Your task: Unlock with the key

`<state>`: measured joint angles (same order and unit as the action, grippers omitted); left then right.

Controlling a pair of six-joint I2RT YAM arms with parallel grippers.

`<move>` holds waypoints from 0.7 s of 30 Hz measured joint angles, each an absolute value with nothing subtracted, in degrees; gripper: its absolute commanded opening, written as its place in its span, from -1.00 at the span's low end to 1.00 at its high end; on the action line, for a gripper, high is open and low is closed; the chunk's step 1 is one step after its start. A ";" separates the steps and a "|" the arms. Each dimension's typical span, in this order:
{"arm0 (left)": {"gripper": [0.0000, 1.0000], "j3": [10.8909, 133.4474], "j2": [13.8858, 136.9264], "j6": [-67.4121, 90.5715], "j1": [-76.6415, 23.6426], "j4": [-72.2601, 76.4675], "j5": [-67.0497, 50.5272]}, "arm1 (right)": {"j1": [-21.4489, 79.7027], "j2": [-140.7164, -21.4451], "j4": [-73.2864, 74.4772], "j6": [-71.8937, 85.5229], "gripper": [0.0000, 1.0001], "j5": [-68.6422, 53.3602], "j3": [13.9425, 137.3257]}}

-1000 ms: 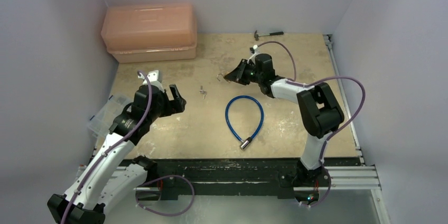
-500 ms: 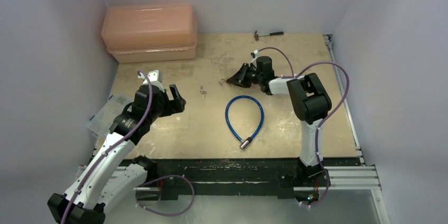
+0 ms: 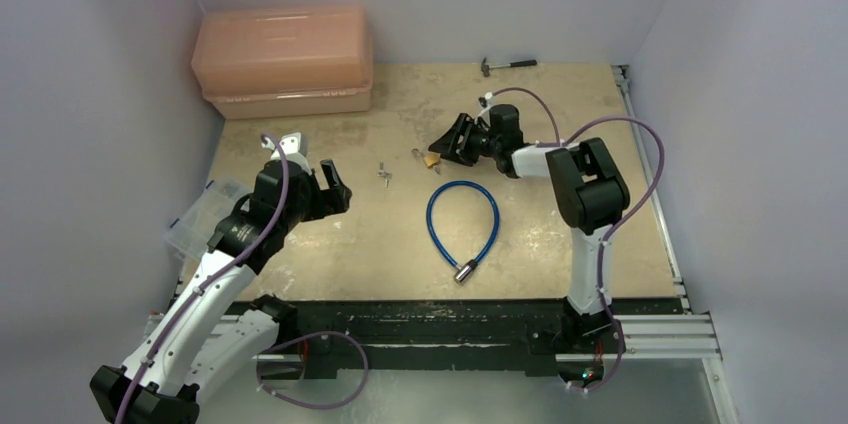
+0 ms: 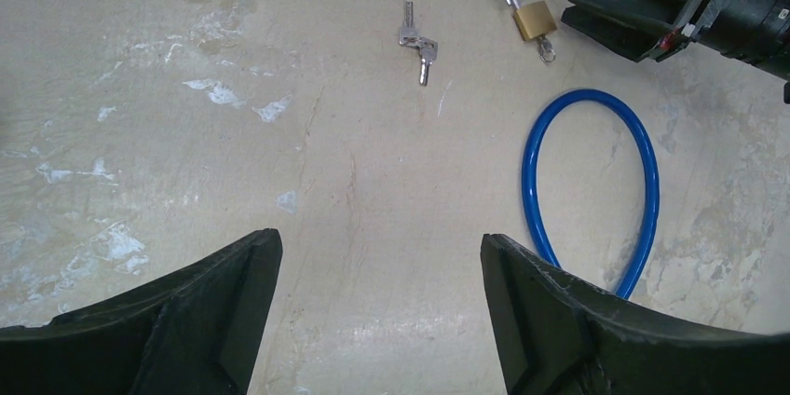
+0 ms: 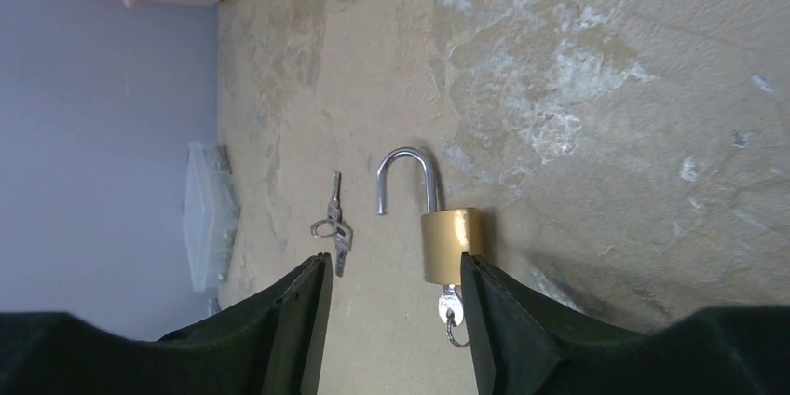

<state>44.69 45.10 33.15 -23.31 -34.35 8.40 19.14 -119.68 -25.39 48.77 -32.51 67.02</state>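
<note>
The small brass padlock [image 5: 450, 244] lies flat on the table with its shackle [image 5: 405, 176] swung open. One silvery key [image 5: 450, 306] with a ring sticks in its base. A small bunch of keys [image 5: 335, 223] lies loose further left. My right gripper [image 5: 393, 269] is open low over the table, and its right finger tip is beside the padlock body. In the top view the padlock [image 3: 431, 157] lies just in front of the right gripper [image 3: 438, 147], and the key bunch [image 3: 383, 173] lies between the arms. My left gripper [image 4: 380, 241] is open and empty, well short of the key bunch [image 4: 416, 41] and the padlock [image 4: 533, 20].
A blue cable loop [image 3: 462, 219] with a silver end [image 3: 463, 272] lies near the table's middle. An orange plastic case [image 3: 283, 59] stands at the back left and a small hammer [image 3: 508, 64] at the back. A clear plastic box [image 3: 200, 219] sits at the left edge.
The right arm has lowered its gripper. The padlock, earlier at the right gripper's tips, now lies on the table in front of it. The left arm has not moved.
</note>
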 measured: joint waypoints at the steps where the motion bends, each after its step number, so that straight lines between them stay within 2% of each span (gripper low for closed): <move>1: 0.66 44.69 45.10 33.12 -23.31 -34.35 8.38 | 18.98 -119.68 -25.12 48.69 0.25 -32.51 67.07; 9: 0.66 44.69 44.97 32.14 -23.31 -34.33 8.36 | 17.10 -117.16 -18.59 45.36 0.33 -30.13 67.00; 21: 0.65 44.69 43.24 31.77 -23.31 -33.93 8.38 | 16.45 -93.03 -4.38 34.39 0.39 -18.41 63.13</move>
